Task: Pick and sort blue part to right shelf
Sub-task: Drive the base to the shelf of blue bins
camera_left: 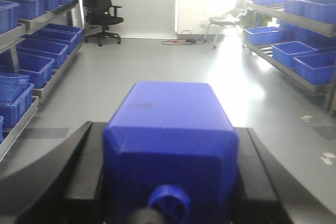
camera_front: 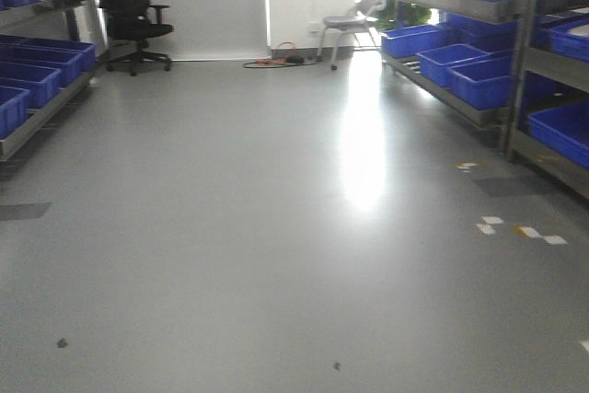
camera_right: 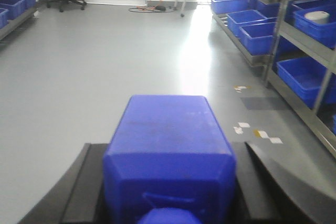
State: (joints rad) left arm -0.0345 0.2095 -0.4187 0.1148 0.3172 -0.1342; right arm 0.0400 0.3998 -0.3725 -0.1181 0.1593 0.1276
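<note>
In the right wrist view my right gripper [camera_right: 168,148] is shut on the blue part [camera_right: 168,129], a square solid-blue bottle-shaped block whose chunky round cap points at the camera; black fingers [camera_right: 79,182] press both its sides. My left gripper [camera_left: 169,127] is likewise shut on a second blue block [camera_left: 170,114] with a smaller round knob. The right shelf [camera_front: 515,52], steel-framed with large open blue bins [camera_front: 483,80], runs along the right wall, also in the right wrist view [camera_right: 273,40]. Neither gripper shows in the front view.
A second rack of blue bins [camera_front: 37,71] lines the left wall. A black office chair [camera_front: 133,16] and a grey chair [camera_front: 354,16] stand at the far end, with cables [camera_front: 276,60] on the floor. Tape marks [camera_front: 515,227] lie near the right shelf.
</note>
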